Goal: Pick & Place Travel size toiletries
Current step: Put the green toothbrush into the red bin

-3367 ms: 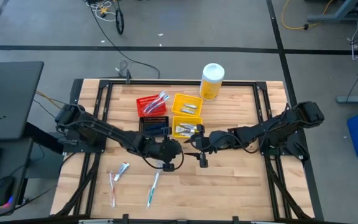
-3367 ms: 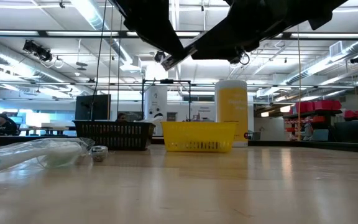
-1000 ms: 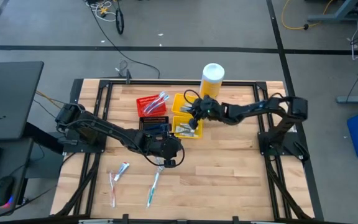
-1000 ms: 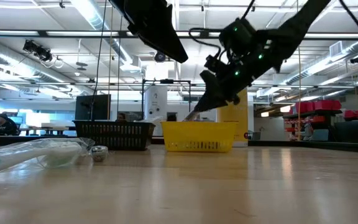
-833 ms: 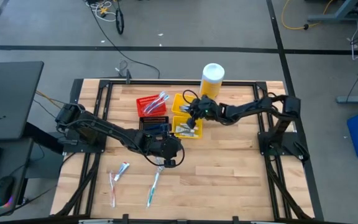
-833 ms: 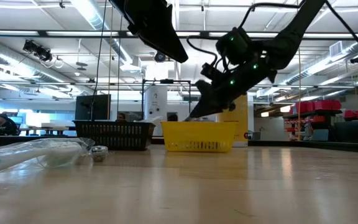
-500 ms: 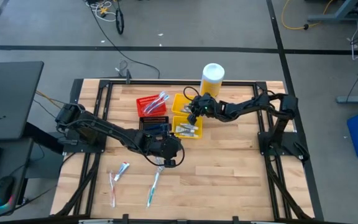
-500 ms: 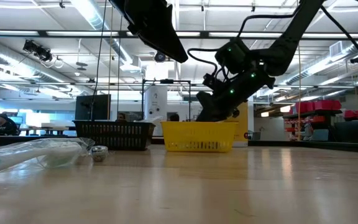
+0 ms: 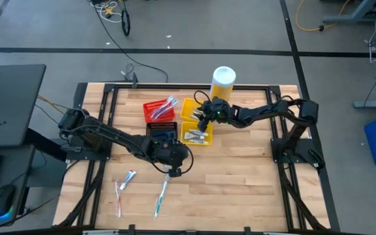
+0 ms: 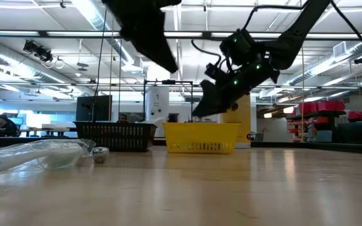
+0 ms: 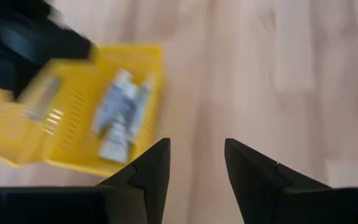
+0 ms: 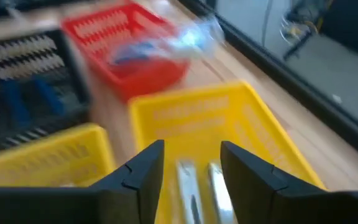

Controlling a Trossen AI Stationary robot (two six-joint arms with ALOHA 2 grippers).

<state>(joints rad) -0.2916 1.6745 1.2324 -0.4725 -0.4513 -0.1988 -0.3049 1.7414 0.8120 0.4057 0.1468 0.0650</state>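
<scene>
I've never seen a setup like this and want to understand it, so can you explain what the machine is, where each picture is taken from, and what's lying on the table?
Two dark robot arms work at a wooden table. One picture looks straight down, one looks level across the tabletop, and two come from cameras on the wrists. The left end effector hangs open and empty above bare wood. The right end effector, also open and empty, hovers over a yellow bin holding small tubes. Beside it are a red bin, a black bin and a yellow bottle. Loose toothbrushes lie at the front.
</scene>
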